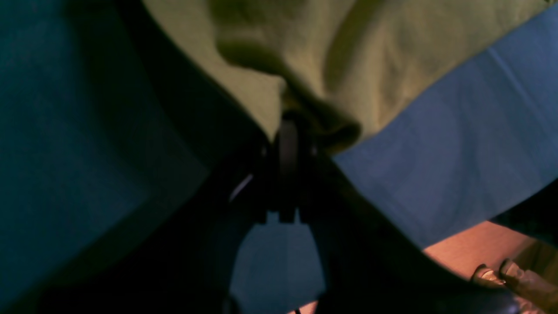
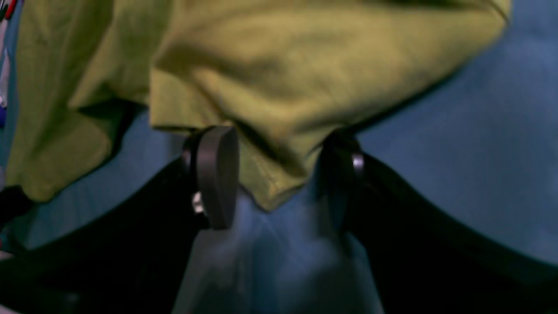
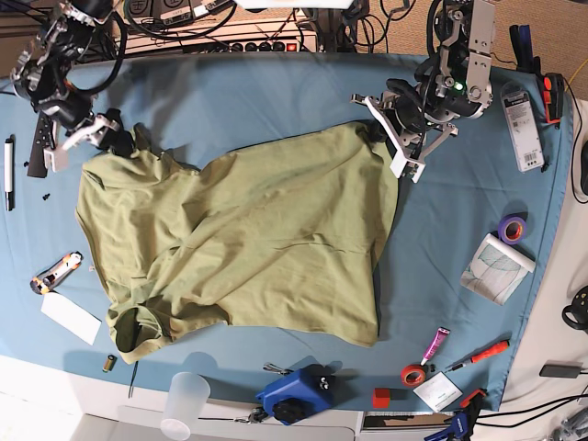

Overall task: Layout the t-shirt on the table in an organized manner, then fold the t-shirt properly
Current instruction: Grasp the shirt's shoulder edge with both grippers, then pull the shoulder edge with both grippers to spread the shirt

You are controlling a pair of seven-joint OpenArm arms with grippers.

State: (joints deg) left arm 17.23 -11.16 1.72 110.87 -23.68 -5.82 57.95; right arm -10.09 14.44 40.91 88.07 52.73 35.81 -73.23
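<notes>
On my left wrist camera the left gripper (image 1: 287,131) has its jaws drawn tight together, pinching a bunched fold of the t-shirt (image 1: 348,56). The olive cloth rises ahead of the fingertips and fans out above them. The blue table (image 1: 457,144) lies to either side of the jaws and under them, darker on one side where shadow falls.

On my right wrist camera the right gripper (image 2: 279,174) stands part open. A corner of the t-shirt (image 2: 283,65) hangs down into the gap between the two fingers (image 2: 216,174), with nothing pressing on it that I can see. The rest of the shirt spreads ahead of the gripper and off to one side. The table (image 2: 457,152) shows below and beside the fingers.

On the base camera the t-shirt (image 3: 248,248) lies spread but wrinkled across the middle of the table (image 3: 276,92). The left gripper (image 3: 381,129) sits at the shirt's far corner on that view's right, closed on the cloth there. The right gripper (image 3: 115,140) is at the opposite far corner, on that view's left, right at the shirt's edge. From here I cannot tell how wide it stands.
</notes>
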